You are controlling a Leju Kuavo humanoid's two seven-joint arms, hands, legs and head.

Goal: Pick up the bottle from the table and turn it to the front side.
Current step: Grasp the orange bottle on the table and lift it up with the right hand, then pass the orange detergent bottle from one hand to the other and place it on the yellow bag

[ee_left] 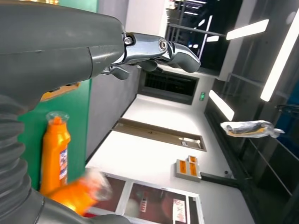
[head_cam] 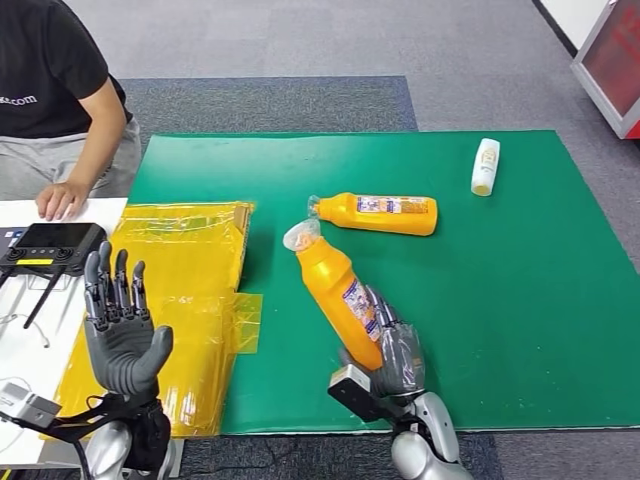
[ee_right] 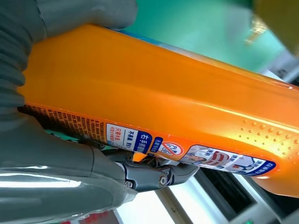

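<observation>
Right hand (head_cam: 392, 355) clamped on orange bottle (head_cam: 340, 295), lifted, tilted, near green mat (head_cam: 528, 300) front edge. Second orange bottle (head_cam: 377, 213) lying mid-mat; white bottle (head_cam: 485, 166) near far edge. Left hand (head_cam: 121, 325) raised, fingers apart, holding nothing.

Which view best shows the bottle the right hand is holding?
The head view: the whole held bottle shows, wrapped cap to base, in the right hand. The right wrist view shows a close stretch of its body and label; the left wrist view, a blurred part.
</observation>
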